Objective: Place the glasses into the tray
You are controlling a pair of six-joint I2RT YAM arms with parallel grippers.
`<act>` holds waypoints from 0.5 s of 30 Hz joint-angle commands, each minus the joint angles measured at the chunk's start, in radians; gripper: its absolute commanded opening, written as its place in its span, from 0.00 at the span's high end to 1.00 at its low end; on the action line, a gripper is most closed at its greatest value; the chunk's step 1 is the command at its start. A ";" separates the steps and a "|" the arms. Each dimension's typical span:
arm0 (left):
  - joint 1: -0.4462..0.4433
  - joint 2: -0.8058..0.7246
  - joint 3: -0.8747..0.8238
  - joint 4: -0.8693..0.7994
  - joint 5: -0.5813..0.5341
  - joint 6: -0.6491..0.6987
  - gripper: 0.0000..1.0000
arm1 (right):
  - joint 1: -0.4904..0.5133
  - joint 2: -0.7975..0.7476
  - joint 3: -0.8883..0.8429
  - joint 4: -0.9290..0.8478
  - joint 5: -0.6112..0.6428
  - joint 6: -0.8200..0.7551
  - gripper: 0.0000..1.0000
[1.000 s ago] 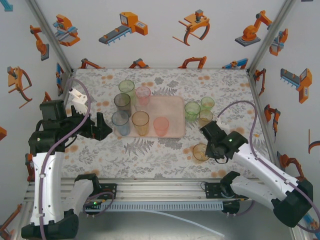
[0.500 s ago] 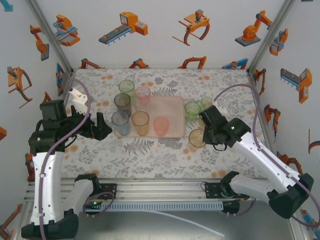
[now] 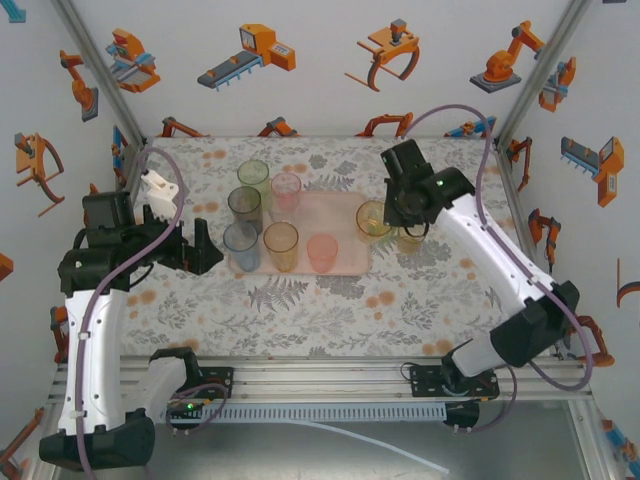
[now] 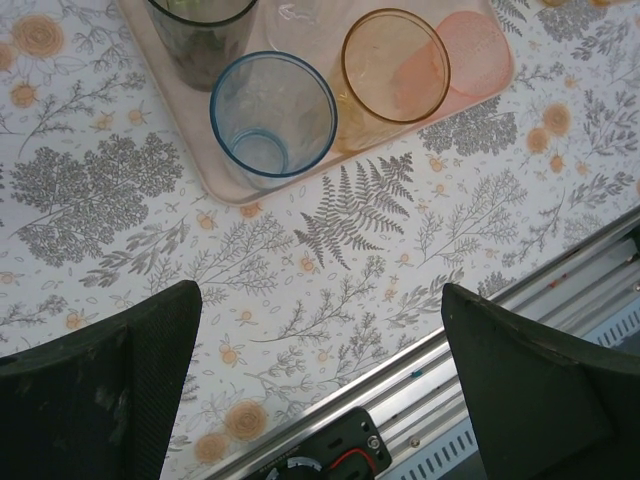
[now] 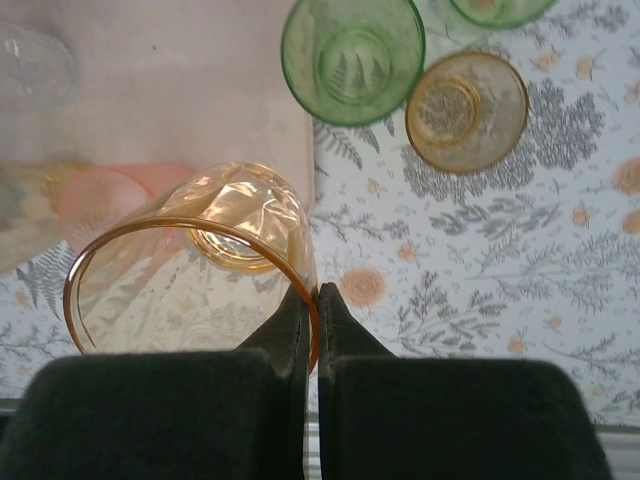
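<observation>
Black left gripper [image 4: 320,375], fingers apart, waits beside the tray's [image 3: 338,208] left edge. The right gripper [image 5: 311,300], clamped on the rim of an amber glass [image 5: 205,255], has carried it from the table's near right to the tray's right edge; lowering likely comes next.

Floral table [image 3: 300,300] — pink tray [image 3: 335,215], green tumbler [image 5: 352,55] and amber tumbler [image 5: 466,110] just beside

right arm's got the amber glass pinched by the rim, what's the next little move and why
Probably carry it a bit left, then lower it. The right gripper pinches the amber glass by its rim, raised at the right edge of the tray. The tray looks bare beside the pink glass, so it should fit there.
</observation>
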 commanded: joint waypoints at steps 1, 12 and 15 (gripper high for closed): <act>-0.005 0.000 0.033 -0.033 -0.008 0.039 0.03 | -0.026 0.076 0.123 0.030 -0.061 -0.063 1.00; -0.005 -0.030 0.031 -0.035 -0.050 0.025 0.03 | -0.039 0.418 0.439 0.034 -0.159 -0.152 1.00; -0.006 -0.042 0.013 -0.032 -0.036 0.009 0.03 | -0.037 0.476 0.474 0.038 -0.169 -0.184 1.00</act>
